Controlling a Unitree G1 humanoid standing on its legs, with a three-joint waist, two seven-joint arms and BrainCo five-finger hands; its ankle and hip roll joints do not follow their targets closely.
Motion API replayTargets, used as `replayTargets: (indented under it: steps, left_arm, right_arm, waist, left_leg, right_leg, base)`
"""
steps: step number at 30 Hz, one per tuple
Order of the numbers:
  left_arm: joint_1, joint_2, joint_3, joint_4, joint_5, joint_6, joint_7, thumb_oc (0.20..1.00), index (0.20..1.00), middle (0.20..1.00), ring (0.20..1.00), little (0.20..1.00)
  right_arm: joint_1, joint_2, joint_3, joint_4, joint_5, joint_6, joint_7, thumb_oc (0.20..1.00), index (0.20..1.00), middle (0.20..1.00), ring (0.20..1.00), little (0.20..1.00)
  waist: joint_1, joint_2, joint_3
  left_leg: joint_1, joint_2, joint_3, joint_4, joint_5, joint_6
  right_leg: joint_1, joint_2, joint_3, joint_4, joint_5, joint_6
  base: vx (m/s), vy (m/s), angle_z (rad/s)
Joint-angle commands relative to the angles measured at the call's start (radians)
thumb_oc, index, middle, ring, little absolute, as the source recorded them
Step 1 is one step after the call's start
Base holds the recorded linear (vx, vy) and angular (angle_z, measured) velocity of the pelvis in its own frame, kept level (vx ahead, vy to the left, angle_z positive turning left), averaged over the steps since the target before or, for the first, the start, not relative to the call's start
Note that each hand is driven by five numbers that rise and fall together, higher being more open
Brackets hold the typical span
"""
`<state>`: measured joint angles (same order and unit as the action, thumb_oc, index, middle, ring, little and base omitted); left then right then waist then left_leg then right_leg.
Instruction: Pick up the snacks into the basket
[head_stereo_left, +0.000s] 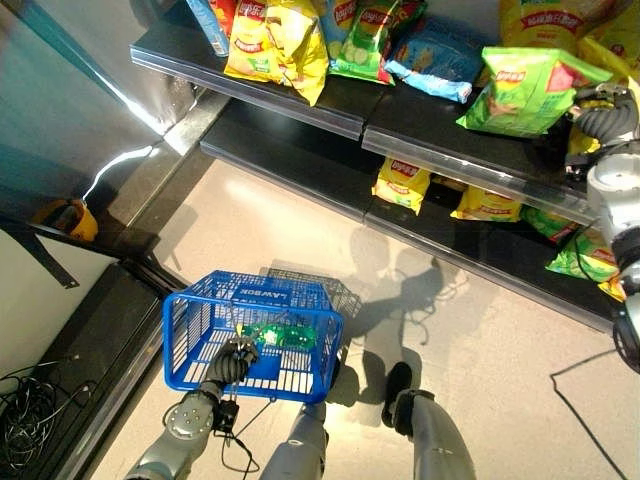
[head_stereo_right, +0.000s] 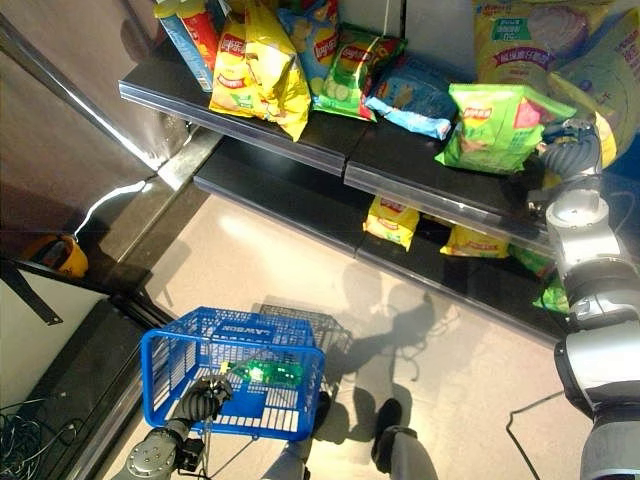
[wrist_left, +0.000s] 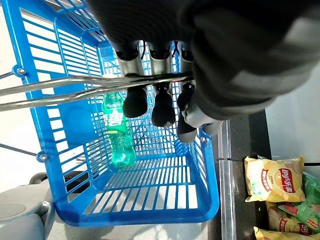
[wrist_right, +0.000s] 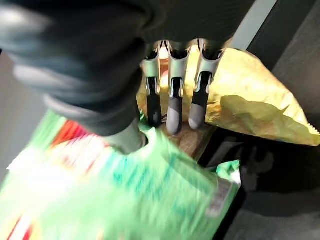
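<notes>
Now | left robot hand (wrist_left: 160, 95) clenched round basket handle (wrist_left: 60, 87) | right robot hand (wrist_right: 170, 100) relaxed over green snack bag (wrist_right: 125, 200)

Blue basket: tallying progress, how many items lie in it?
1: a green bottle lying on the floor of the basket, below the left hand curled round its handles. Nothing else shows inside.

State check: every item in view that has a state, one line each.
Blue plastic basket: hanging off the floor by its metal handles, upright.
Left hand: fingers curled round the metal handles.
Green plastic bottle: lying on its side in the basket.
Right hand: at the upper shelf, fingers straight over the green snack bag; no grip yet.
Green snack bag: standing tilted on the upper shelf.
</notes>
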<state>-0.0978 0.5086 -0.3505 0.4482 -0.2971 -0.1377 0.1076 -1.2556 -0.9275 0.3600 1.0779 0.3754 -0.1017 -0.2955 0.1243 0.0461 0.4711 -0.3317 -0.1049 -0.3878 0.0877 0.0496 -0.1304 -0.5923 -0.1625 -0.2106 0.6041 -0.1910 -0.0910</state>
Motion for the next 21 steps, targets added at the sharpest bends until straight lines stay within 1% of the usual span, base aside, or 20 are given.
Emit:
replayTargets:
  steps: [1, 8, 10, 11, 14, 16, 19, 21]
  left_arm:
    - [0.058, 0.062, 0.001, -0.089, 0.013, -0.044, 0.017, 0.200, 0.200, 0.200, 0.200, 0.200]
    - [0.055, 0.060, 0.000, -0.083, 0.011, -0.041, 0.017, 0.200, 0.200, 0.200, 0.200, 0.200]
    - [0.051, 0.058, -0.001, -0.074, 0.012, -0.040, 0.019, 0.200, 0.200, 0.200, 0.200, 0.200]
    - [0.050, 0.059, 0.000, -0.072, 0.012, -0.040, 0.020, 0.200, 0.200, 0.200, 0.200, 0.200]
    - [0.050, 0.058, 0.006, -0.059, 0.014, -0.036, 0.021, 0.200, 0.200, 0.200, 0.200, 0.200]
    - [0.050, 0.060, 0.007, -0.059, 0.015, -0.036, 0.021, 0.200, 0.200, 0.200, 0.200, 0.200]
    - [0.048, 0.057, 0.011, -0.048, 0.010, -0.034, 0.021, 0.200, 0.200, 0.200, 0.200, 0.200]
    - [0.050, 0.063, 0.014, -0.047, 0.013, -0.033, 0.019, 0.200, 0.200, 0.200, 0.200, 0.200]
  right_arm:
    - [-0.030, -0.041, 0.020, -0.021, 0.020, -0.042, -0.012, 0.200, 0.200, 0.200, 0.200, 0.200]
    - [-0.018, -0.032, -0.002, -0.035, 0.048, -0.047, -0.015, 0.200, 0.200, 0.200, 0.200, 0.200]
    - [-0.012, -0.023, -0.010, -0.039, 0.066, -0.052, -0.015, 0.200, 0.200, 0.200, 0.200, 0.200]
    - [-0.006, -0.014, -0.014, -0.046, 0.077, -0.053, -0.011, 0.200, 0.200, 0.200, 0.200, 0.200]
    - [0.007, 0.011, -0.021, -0.072, 0.096, -0.052, -0.004, 0.200, 0.200, 0.200, 0.200, 0.200]
    - [0.013, 0.015, -0.025, -0.076, 0.099, -0.053, -0.002, 0.200, 0.200, 0.200, 0.200, 0.200]
    - [0.042, 0.028, -0.047, -0.123, 0.129, -0.063, -0.002, 0.200, 0.200, 0.200, 0.200, 0.200]
    - [0.045, 0.025, -0.037, -0.136, 0.117, -0.059, 0.004, 0.200, 0.200, 0.200, 0.200, 0.200]
  waist:
    - [0.002, 0.014, -0.041]
    - [0.001, 0.012, -0.041]
    - [0.001, 0.013, -0.042]
    - [0.004, 0.021, -0.034]
    - [0.001, 0.010, -0.036]
    - [0.002, 0.007, -0.039]
    - [-0.011, 0.001, -0.040]
    - [-0.015, -0.006, -0.042]
  left_leg:
    - [0.012, 0.060, -0.026, -0.149, 0.095, -0.024]
    - [0.007, 0.060, -0.020, -0.142, 0.094, -0.022]
    - [0.004, 0.061, -0.015, -0.138, 0.094, -0.020]
    - [-0.009, 0.061, -0.019, -0.125, 0.111, -0.021]
    - [-0.012, 0.064, 0.002, -0.101, 0.097, -0.015]
    - [-0.014, 0.065, 0.006, -0.094, 0.091, -0.014]
    - [-0.015, 0.065, 0.024, -0.081, 0.083, -0.010]
    - [-0.014, 0.069, 0.037, -0.074, 0.078, -0.009]
  right_leg:
    - [0.117, -0.003, 0.017, 0.067, -0.215, 0.134]
    - [0.115, 0.001, 0.024, 0.058, -0.205, 0.135]
    - [0.114, 0.007, 0.029, 0.046, -0.191, 0.138]
    - [0.104, 0.009, 0.029, 0.039, -0.154, 0.141]
    - [0.108, 0.020, 0.050, 0.014, -0.127, 0.150]
    - [0.111, 0.022, 0.055, 0.003, -0.122, 0.152]
    - [0.117, 0.027, 0.074, -0.028, -0.099, 0.158]
    - [0.118, 0.034, 0.087, -0.043, -0.086, 0.160]
  base:
    - [-0.01, 0.009, 0.04]
    - [-0.01, 0.022, 0.01]
    - [-0.06, 0.084, -0.03]
    - [-0.10, 0.113, -0.04]
    - [-0.04, 0.101, -0.11]
    - [0.00, 0.045, -0.23]
    - [0.00, 0.076, -0.20]
    - [0.01, 0.077, -0.20]
